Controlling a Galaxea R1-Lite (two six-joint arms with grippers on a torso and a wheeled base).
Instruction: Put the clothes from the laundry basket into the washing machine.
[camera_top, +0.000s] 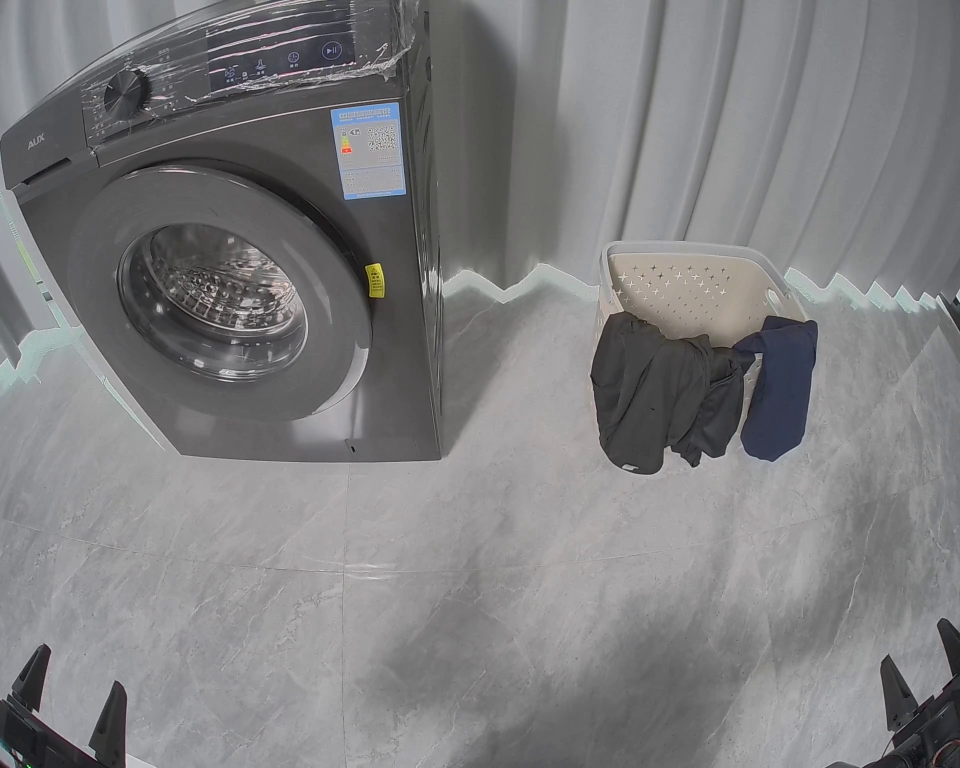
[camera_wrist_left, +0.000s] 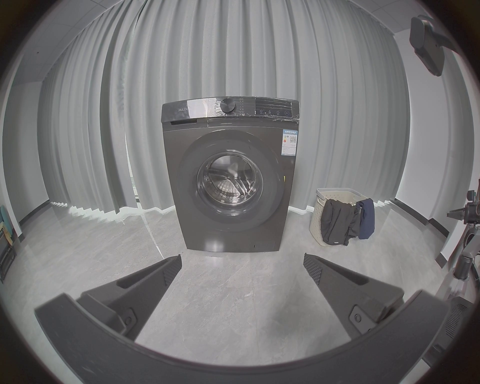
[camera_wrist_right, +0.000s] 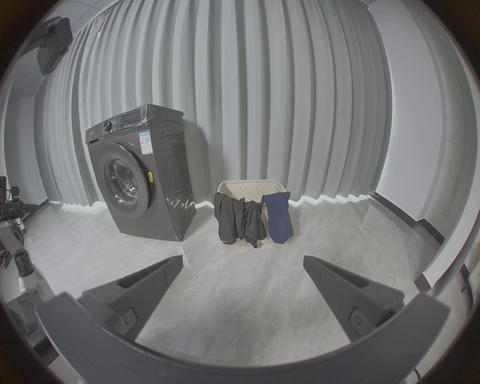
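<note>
A dark grey front-loading washing machine (camera_top: 250, 260) (camera_wrist_left: 230, 175) (camera_wrist_right: 140, 175) stands on the floor at the left, its round door closed. To its right, against the curtain, sits a white laundry basket (camera_top: 690, 275) (camera_wrist_left: 336, 194) (camera_wrist_right: 250, 189). A dark grey garment (camera_top: 660, 395) (camera_wrist_left: 337, 222) (camera_wrist_right: 237, 220) and a navy garment (camera_top: 780, 385) (camera_wrist_left: 366, 217) (camera_wrist_right: 277, 215) hang over its front rim. My left gripper (camera_top: 70, 695) (camera_wrist_left: 242, 262) is open low at the near left, far from both. My right gripper (camera_top: 925, 670) (camera_wrist_right: 242, 262) is open at the near right, nothing between its fingers.
Grey marble-patterned floor tiles (camera_top: 480, 580) stretch open between me, the machine and the basket. A pleated white curtain (camera_top: 720, 130) closes off the back. A dark skirting runs along the right wall (camera_wrist_right: 405, 212).
</note>
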